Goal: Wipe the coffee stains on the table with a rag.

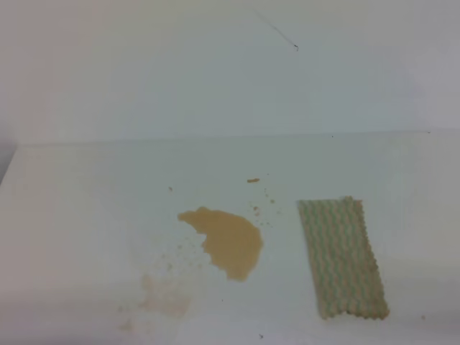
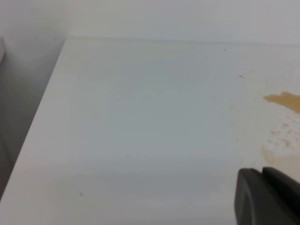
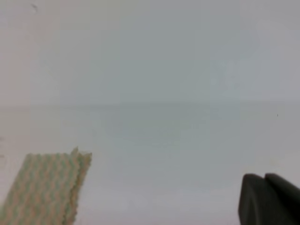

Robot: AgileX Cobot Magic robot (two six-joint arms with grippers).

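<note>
Coffee stains lie on the white table near the middle of the exterior high view: a solid tan-brown puddle with ragged edges, a paler speckled smear nearer and to its left, and small specks scattered beyond and to the right of the puddle. The rag, a beige cloth with pale green zigzag stripes, lies flat to the right of the puddle, apart from it, its long side running from far to near; its far right corner is slightly ruffled. No arm appears in the exterior high view.

In the left wrist view, the left gripper shows only as a dark body at the lower right corner, above bare tabletop; its fingertips are close together, so it is closed or nearly so. The edge of the puddle and the speckled smear appear at the right margin, beyond the gripper.

In the right wrist view, the right gripper is a dark shape at the lower right corner, its jaws fully closed and holding nothing. The rag lies at the lower left of that view, well apart from the gripper.
</note>
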